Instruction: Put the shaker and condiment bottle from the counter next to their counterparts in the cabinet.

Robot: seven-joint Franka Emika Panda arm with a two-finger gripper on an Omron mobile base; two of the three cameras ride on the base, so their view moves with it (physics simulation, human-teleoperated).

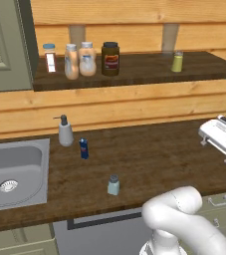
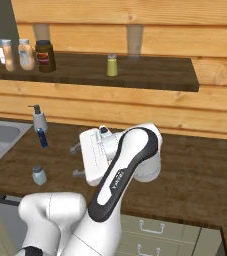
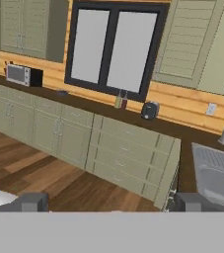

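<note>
The arm rises from the base, elbow bent, and its hand is laid over sideways above the worktop (image 1: pixel 154 154), level with the front half of the dark wood. The claw (image 3: pixel 106 201) points away across the room toward a far run of cabinets under a window (image 3: pixel 114 49). Its two dark fingertips (image 3: pixel 33 201) stand far apart at the bottom of the hand view, spread wide, with nothing between them.

Down on the worktop the shaker (image 1: pixel 113 185) stands upright near the front edge, pale blue-green with a grey cap, well apart from the hand. Behind it, a small dark-blue can (image 1: pixel 84 148) and a grey pump dispenser (image 1: pixel 64 131) sit just beside the sink (image 1: pixel 20 174).

Up on the cabinet (image 1: pixel 134 69) shelf, two peach-orange bottles stand close side by side: the condiment bottle (image 1: pixel 71 62) and its twin (image 1: pixel 87 59), which one came off the counter I cannot tell. Right of them is a dark brown jar (image 1: pixel 110 59), its red-orange label too blurred to read. The yellow-green shaker (image 1: pixel 177 62) stands alone farther right. The bottles' blue-white labels are likewise unreadable. The grey-green door (image 1: pixel 7 45) at left is shut.
</note>
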